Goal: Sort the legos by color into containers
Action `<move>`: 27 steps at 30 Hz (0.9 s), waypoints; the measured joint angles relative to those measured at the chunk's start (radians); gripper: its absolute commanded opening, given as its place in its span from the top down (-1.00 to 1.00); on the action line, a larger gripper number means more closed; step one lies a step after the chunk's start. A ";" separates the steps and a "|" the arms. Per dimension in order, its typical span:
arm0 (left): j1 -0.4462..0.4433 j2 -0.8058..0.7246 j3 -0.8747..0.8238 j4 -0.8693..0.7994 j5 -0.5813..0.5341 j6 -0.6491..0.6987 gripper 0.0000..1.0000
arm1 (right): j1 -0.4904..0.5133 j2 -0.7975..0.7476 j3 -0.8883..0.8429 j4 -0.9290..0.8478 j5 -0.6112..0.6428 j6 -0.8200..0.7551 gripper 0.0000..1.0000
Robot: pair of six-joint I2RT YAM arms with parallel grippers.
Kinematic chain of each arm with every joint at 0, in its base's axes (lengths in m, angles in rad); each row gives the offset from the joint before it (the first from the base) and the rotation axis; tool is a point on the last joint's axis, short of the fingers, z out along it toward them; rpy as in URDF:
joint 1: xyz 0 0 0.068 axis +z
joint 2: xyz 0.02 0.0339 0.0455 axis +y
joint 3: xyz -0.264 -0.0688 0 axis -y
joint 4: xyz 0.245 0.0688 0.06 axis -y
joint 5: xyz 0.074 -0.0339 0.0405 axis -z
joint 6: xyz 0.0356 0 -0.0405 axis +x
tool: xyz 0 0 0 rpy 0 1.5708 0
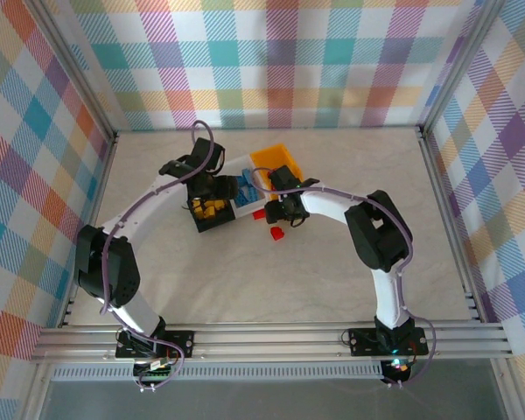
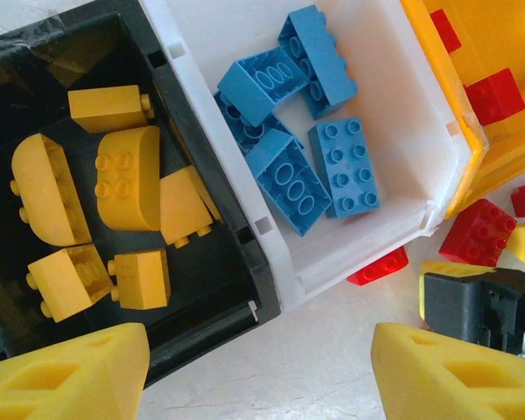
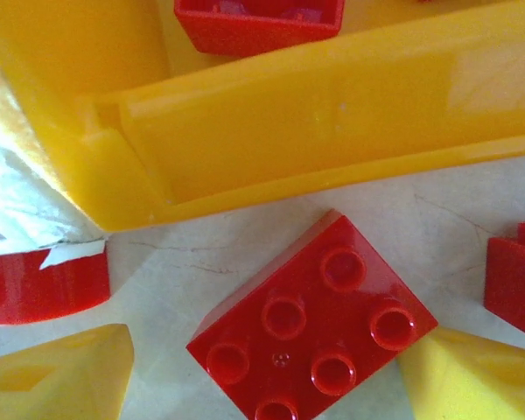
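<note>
Pastel plaid cloth walls (image 1: 271, 61) enclose the left, far and right sides of a pale beige marbled tabletop (image 1: 271, 289), evenly lit. Silver aluminium rails (image 1: 280, 341) cross the near edge; slim metal posts (image 1: 70, 70) rise at the far corners

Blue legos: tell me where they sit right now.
In the left wrist view the blue legos lie in the white bin, between the black bin holding yellow legos at picture-left and the orange-yellow bin at picture-right.

Lab test cell — aluminium frame (image 1: 271, 337), plaid walls (image 1: 280, 61)
</note>
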 measured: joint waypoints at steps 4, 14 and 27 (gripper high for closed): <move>0.000 -0.019 -0.004 0.001 0.000 0.000 -0.37 | 0.008 0.011 0.014 -0.012 0.048 0.024 -0.40; 0.000 -0.043 -0.051 0.020 0.008 0.000 -0.37 | 0.013 0.014 0.001 0.027 0.128 0.053 0.10; 0.000 -0.044 -0.074 0.024 0.016 0.000 -0.39 | 0.013 -0.145 -0.173 0.056 0.169 0.043 0.08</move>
